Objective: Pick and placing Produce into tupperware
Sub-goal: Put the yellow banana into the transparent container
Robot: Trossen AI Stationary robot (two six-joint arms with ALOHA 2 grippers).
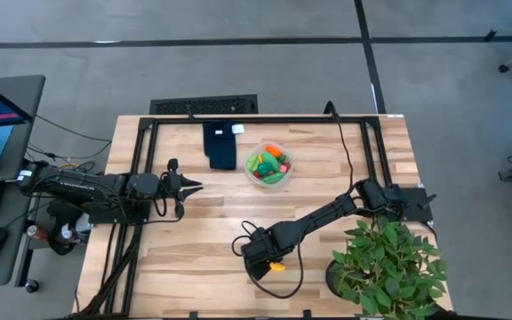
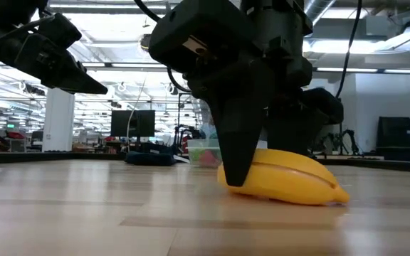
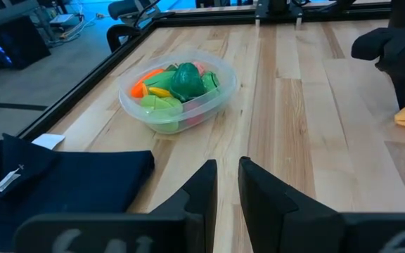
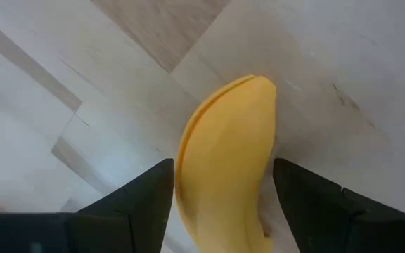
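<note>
A yellow toy banana (image 4: 223, 161) lies on the wooden table near its front edge, also visible in the low view (image 2: 290, 181) and the high view (image 1: 277, 266). My right gripper (image 4: 222, 169) stands over it, pointing down, one finger on each side. The clear round tupperware (image 1: 269, 164) sits toward the far middle of the table, holding several green, orange and red produce pieces (image 3: 178, 88). My left gripper (image 1: 196, 186) hovers shut at the left, above the table and pointing toward the tupperware (image 3: 178, 98), with nothing in it. My right gripper has the banana's two long sides (image 4: 183, 176) between its two part-open fingers, not yet pinching it; they come from above and lie across it near one end. The dark finger (image 2: 233, 163) stands against the banana's near side. The banana's underside (image 2: 283, 199) rests on the table.
A folded dark blue cloth (image 1: 220, 145) lies left of the tupperware. A leafy potted plant (image 1: 389, 267) stands at the front right corner, close to the right arm. A black frame (image 1: 140, 178) runs around the table's edges. Bare wood lies between the banana and the tupperware.
</note>
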